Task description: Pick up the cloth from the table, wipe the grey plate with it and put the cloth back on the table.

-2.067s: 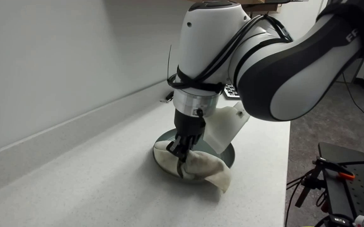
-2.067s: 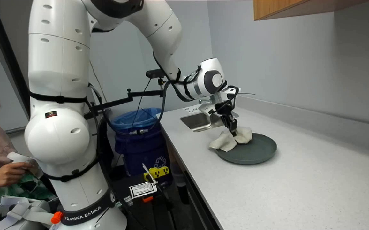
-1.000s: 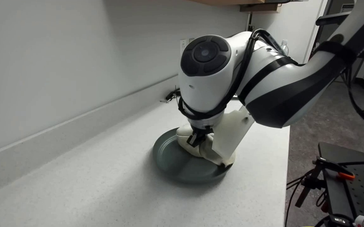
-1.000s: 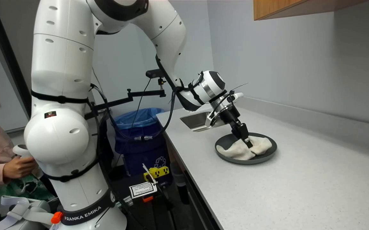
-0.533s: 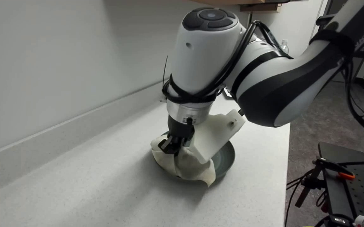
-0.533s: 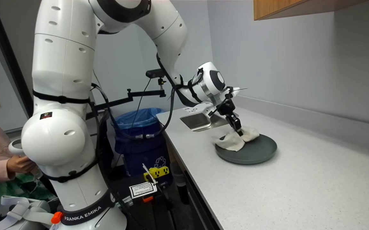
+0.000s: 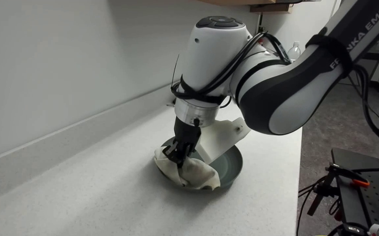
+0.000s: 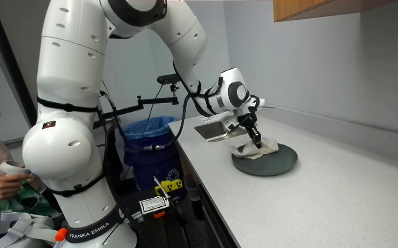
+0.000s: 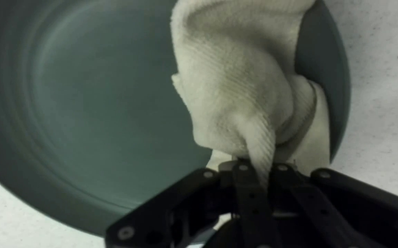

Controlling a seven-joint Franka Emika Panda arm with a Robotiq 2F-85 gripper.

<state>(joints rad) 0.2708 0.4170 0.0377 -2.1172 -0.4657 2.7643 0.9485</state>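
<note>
One cloth (image 9: 233,69), pinched mid-bunch in my gripper (image 9: 262,169), lies over one side of the grey plate (image 9: 109,103); should handle light, soft and limp, so I'd grip near middle and press flat.

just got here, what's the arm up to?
The Franka arm has a cream cloth pinched in its pincer, at the grey plate on the countertop. It looks to be at the wiping step: the cloth sits bunched toward one side of the plate, much of which is uncovered, and has not been put back on the countertop. In an exterior view, a person's hand holds what looks like a white controller, probably for steering the arm.
</note>
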